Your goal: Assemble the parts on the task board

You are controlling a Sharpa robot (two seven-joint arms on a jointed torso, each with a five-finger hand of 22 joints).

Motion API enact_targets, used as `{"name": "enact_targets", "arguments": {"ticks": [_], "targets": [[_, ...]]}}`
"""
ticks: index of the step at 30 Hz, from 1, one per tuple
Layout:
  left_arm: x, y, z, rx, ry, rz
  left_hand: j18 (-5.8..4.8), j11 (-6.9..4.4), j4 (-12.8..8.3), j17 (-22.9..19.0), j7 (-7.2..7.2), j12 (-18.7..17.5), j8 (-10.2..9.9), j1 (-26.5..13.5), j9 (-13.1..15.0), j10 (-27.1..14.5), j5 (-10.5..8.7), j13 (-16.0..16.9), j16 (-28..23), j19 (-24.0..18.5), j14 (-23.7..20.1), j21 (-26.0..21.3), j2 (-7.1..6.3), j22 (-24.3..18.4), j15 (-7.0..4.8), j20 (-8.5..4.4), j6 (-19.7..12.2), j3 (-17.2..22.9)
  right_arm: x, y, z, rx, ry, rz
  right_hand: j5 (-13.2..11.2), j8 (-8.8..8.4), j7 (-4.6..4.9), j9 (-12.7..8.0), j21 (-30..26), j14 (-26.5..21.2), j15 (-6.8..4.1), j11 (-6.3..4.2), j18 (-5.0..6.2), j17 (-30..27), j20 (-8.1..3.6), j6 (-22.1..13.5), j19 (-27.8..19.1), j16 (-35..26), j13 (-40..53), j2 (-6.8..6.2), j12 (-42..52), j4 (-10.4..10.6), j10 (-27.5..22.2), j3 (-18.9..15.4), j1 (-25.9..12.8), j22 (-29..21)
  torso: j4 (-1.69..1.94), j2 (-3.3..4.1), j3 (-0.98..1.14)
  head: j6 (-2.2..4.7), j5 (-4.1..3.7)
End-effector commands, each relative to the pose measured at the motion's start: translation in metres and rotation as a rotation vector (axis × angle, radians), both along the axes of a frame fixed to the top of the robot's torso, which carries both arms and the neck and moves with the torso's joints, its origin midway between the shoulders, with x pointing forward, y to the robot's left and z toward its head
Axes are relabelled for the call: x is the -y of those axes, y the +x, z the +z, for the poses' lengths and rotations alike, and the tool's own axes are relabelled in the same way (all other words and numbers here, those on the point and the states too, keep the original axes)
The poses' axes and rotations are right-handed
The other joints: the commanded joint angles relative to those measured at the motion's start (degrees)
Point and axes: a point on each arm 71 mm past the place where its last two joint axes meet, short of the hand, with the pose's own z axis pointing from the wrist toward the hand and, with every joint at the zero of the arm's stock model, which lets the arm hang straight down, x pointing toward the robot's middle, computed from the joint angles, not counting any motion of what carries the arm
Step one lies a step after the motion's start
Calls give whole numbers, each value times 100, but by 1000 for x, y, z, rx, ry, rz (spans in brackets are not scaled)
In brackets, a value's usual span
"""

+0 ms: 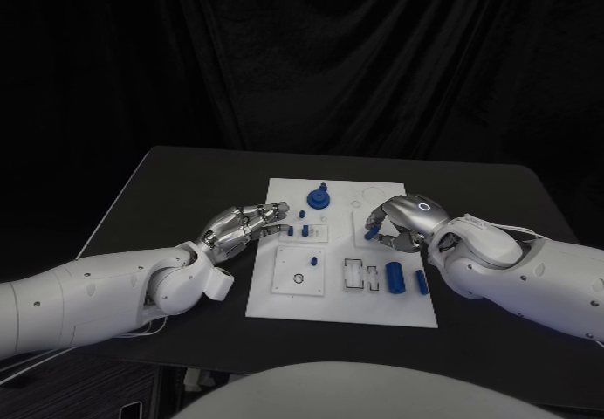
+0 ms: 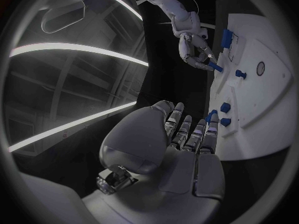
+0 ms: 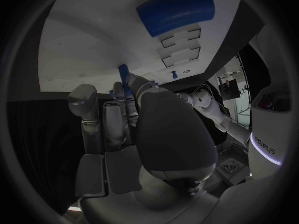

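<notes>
Evidently the right hand [image 1: 401, 218] pinches a small blue peg [image 1: 372, 233] between its fingertips, holding it low over the task board [image 1: 284, 297] at about 1 o'clock from the board's centre. In the right wrist view the peg [image 3: 122, 72] stands up past the fingers [image 3: 118, 109], so the pinch looks to take it by its lower end, probably to leave the tip free for seating in a socket. Which socket it is meant for I cannot tell; the hand covers the board beneath it.

Over at 9 o'clock the left hand [image 1: 242, 225] has its fingers together and lightly curled at the board's edge, just beside two small blue parts [image 1: 302, 231]. It holds neither of them, but whether it touches one is not clear: in the left wrist view a blue piece [image 2: 212, 116] seems to sit right at its fingertips [image 2: 198, 134], but whether they meet is hidden. My guess is that it waits.

Further out, a round blue knob [image 1: 319, 199] stands near 12 o'clock, and two blue cylinders [image 1: 395, 278] lie near 4 o'clock, apparently still loose. The board's sockets are too small to read.
</notes>
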Motion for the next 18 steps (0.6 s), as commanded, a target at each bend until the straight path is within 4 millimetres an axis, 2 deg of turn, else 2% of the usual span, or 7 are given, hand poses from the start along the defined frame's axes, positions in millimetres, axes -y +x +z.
{"name": "enact_targets", "arguments": {"ticks": [1, 6, 9, 18], "targets": [[0, 0, 5, 57, -53, 16, -53, 32, 0, 8, 15, 20, 19, -46, 10, 5, 19, 3, 30, 21, 27, 18, 10, -1, 4, 1, 11, 28, 0, -1, 11, 27, 30, -11, -22, 40, 7, 204, 26, 1, -36, -21, -100, -5, -29, 42, -4, 7, -7, 55, -10, -43, 55, -3, -27, 640, -1, 1, 0, -1, 16], [-1, 0, 5, 56, -51, 18, -53, 44, 0, 9, 18, 41, 22, -54, 11, 17, 18, 6, 32, 25, 28, 19, 1, -3, 0, 0, 17, 45, -4, -9, 26, 30, 47, 6, -46, 47, 1, 223, 29, 5, -40, -25, -101, 0, -33, 44, -3, 11, -11, 49, -18, -40, 70, -13, -36, 641, 12, -10, -4, -1, 25], [-1, 0, 5, 57, -50, 19, -52, 56, 0, 9, 21, 62, 27, -64, 13, 31, 17, 9, 34, 29, 29, 20, -9, -6, -4, 0, 27, 64, -8, -17, 31, 12, 45, 26, -68, 58, -7, 244, 17, 2, -44, -32, -99, -10, -37, 55, -6, 1, -14, 46, -24, -39, 90, -20, -39, 638, 7, -11, -4, -1, 56], [-1, 1, 5, 59, -49, 21, -50, 79, 3, 7, 29, 84, 31, -85, 14, 47, 12, 12, 27, 22, 20, 16, -29, -29, -24, -3, 27, 93, -36, -37, 37, -29, 20, 123, -67, 126, -45, 354, 1, 21, -78, -75, -95, 26, -63, 140, -8, 27, -27, 50, -46, -55, 222, -39, -35, 633, 10, -2, -6, -1, 100]]}}
